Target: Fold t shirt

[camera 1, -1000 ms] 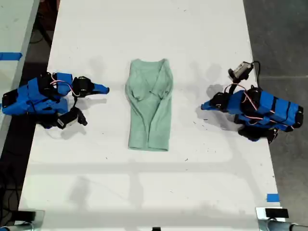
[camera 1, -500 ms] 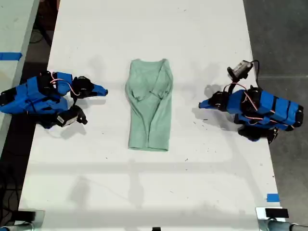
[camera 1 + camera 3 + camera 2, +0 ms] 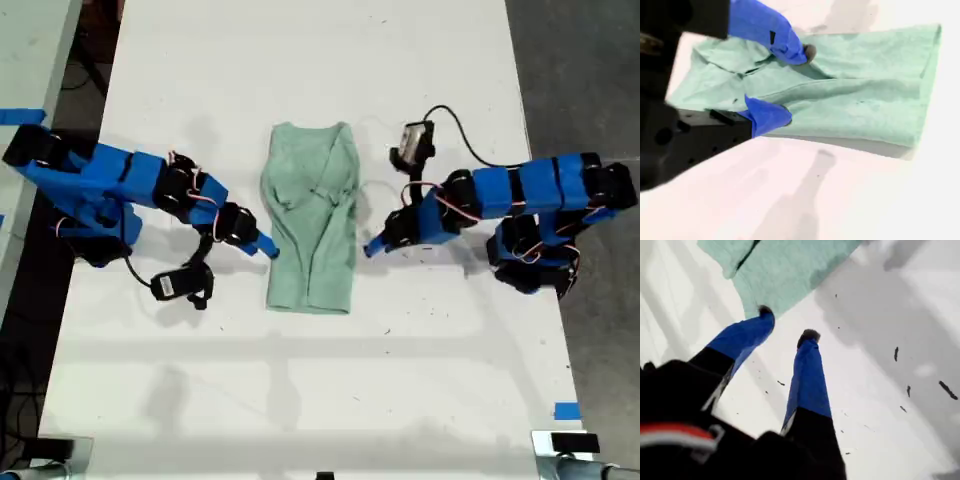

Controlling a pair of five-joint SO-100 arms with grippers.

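**Fold t shirt: sides look done, cross-fold left**

The t shirt lies flat mid-worktop, well clear of every edge. It forms a narrow strip, with its long sides parallel to the worktop's long edges. My read: both sides are already folded inward, and the hem-to-collar fold is not yet made.

My second pincer is at the shirt's long edge on the exterior view's left. My first pincer is just beside the opposite long edge. Neither holds cloth.

Exterior view shows the overall layout but not the jaw gaps. The first wrist view does: first pincer jaws apart, one tip at the cloth edge, the other over bare worktop. The second wrist view shows second pincer jaws apart, one finger above the shirt, one at its near edge. It also shows the rumpled layers at one end.
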